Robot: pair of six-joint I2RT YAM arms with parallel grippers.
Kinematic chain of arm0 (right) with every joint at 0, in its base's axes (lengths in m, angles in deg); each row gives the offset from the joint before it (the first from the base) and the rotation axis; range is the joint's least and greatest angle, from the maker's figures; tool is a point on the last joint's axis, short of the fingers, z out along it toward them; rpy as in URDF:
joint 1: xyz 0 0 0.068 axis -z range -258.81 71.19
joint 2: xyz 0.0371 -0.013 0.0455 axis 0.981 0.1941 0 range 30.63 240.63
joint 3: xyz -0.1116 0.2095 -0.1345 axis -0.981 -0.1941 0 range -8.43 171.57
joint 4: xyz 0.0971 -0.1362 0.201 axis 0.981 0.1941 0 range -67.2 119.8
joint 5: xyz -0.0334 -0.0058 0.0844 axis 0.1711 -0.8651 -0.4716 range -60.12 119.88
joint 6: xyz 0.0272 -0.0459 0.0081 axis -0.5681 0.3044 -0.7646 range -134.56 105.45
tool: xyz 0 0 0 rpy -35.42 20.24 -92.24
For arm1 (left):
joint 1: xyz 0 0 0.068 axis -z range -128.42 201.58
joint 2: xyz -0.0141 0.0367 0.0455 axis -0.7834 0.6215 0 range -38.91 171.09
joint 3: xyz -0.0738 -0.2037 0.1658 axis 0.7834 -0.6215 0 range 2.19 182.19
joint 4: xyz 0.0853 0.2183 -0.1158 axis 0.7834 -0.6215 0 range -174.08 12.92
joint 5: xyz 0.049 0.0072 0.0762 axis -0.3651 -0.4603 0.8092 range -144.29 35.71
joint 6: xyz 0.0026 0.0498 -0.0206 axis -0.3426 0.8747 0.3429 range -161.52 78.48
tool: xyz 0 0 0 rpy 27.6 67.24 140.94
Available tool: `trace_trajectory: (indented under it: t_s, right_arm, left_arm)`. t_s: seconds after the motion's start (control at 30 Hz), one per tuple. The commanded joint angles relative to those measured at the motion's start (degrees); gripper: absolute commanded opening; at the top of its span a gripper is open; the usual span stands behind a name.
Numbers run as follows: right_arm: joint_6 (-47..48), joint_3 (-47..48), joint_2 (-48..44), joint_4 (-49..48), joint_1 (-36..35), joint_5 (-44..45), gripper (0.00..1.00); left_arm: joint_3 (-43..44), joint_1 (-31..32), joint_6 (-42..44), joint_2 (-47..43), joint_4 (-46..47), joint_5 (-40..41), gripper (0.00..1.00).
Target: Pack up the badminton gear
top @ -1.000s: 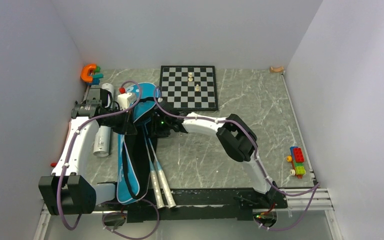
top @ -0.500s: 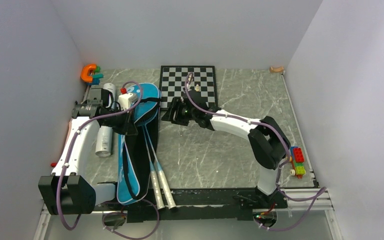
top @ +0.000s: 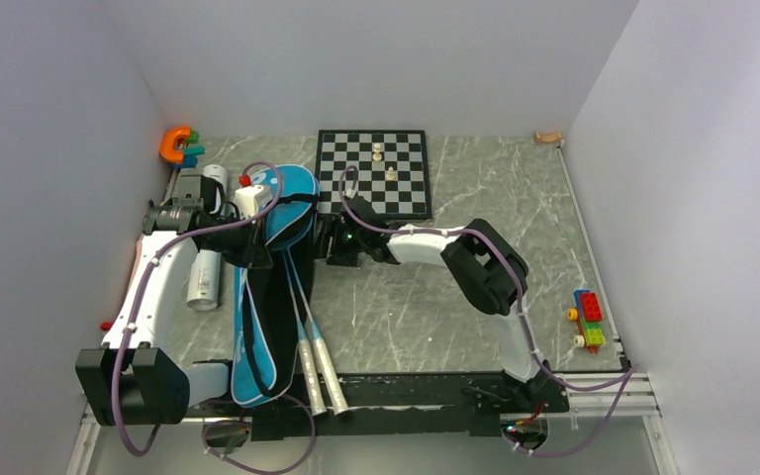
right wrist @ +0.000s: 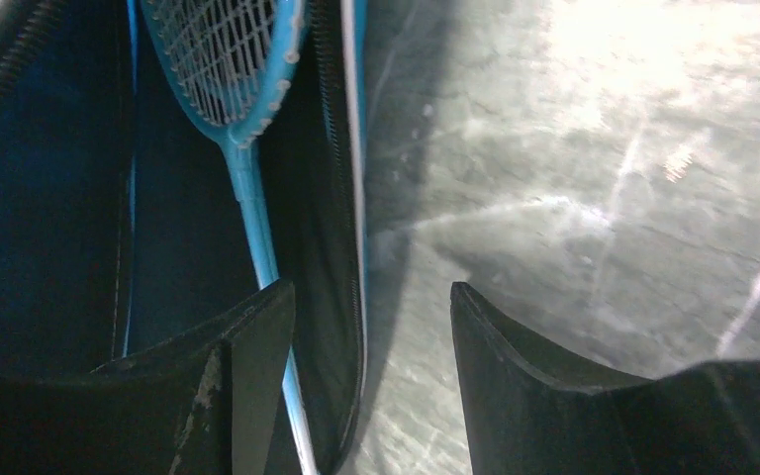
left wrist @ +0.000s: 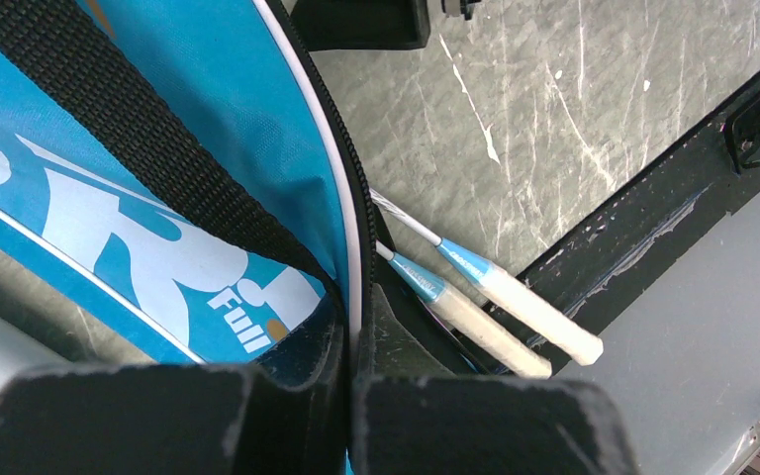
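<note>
The blue racket-shaped fabric bag (top: 262,371) with its black webbing strap lies lengthwise on the left half of the grey marbled desk (top: 435,317), its head end toward the far edge and its tail at the near edge. The two light-blue-framed rackets (top: 319,368) are partway in. Their heads are inside, and their white-wrapped handles poke out toward the black base plate (top: 406,391) at the near edge.

The left claw (left wrist: 351,396) is clamped shut on the bag's zippered rim and holds the mouth up. The right claw (right wrist: 366,292) is spread and grips nothing. One of its fingers is over the dark interior above a racket shaft and the other is over bare desk, so the bag's right-hand zip lip runs between them. I cannot tell whether either finger touches the lip.

The step looks like taking that right lip to widen the mouth. To do it well, the right claw should come down a little and close on fabric and zip only, keeping the inner finger clear of shaft and strings. It should then draw toward the desk's right edge while the left claw holds firm, so the opening stretches rather than the whole bag sliding. A long white cylindrical tube (top: 203,279) lies outside the bag, just beside it on the left-edge side, not yet packed.

A second ago the right arm was hunched over the bag with its claw narrower. Half a second ago it had swung out to the near-left corner of the black-and-white chessboard (top: 356,188). Now it is back at the bag's right rim with the jaws wider. The left arm, bag, rackets and tube lie as they did.
</note>
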Motion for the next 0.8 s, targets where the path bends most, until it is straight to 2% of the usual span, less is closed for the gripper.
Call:
trace_trajectory:
  t_s: [0.0, 0.17, 0.27, 0.4, 0.5, 0.53, 0.67, 0.77]
  right_arm:
    - [-1.4, 3.5, 2.8, -4.6, -0.9, 0.6, 0.62]
    - [-2.1, 7.1, 6.8, -4.2, -1.5, 0.0, 0.59]
    - [-2.8, 8.7, 9.0, -4.4, -2.0, -0.6, 0.51]
    - [-3.3, 7.9, 9.6, -4.9, -2.7, -0.7, 0.33]
    - [-3.8, 5.2, 7.8, -6.1, -2.7, -1.3, 0.04]
    - [-3.7, 4.1, 6.4, -6.3, -2.6, -1.2, 0.0]
    - [-2.4, -0.1, -3.0, -6.4, -2.5, -0.9, 0.0]
    - [-1.2, -1.0, -9.4, -3.1, -2.3, -1.8, 0.0]
  left_arm:
    - [0.7, 0.3, -0.3, -1.9, 0.4, -3.2, 0.0]
    - [0.5, 0.3, -0.2, -2.3, 0.4, -3.1, 0.0]
    - [0.7, 1.4, -0.1, -2.4, 0.2, -2.8, 0.0]
    - [0.6, 1.7, 0.0, -2.7, 0.2, -2.7, 0.0]
    - [0.2, 1.9, -0.1, -3.1, 0.2, -2.8, 0.0]
    - [0.0, 1.9, 0.0, -3.3, 0.1, -2.8, 0.0]
    - [-0.8, 2.2, 0.4, -4.6, 0.0, -2.5, 0.0]
    - [-1.6, 2.9, 0.7, -5.7, -0.1, -2.1, 0.01]
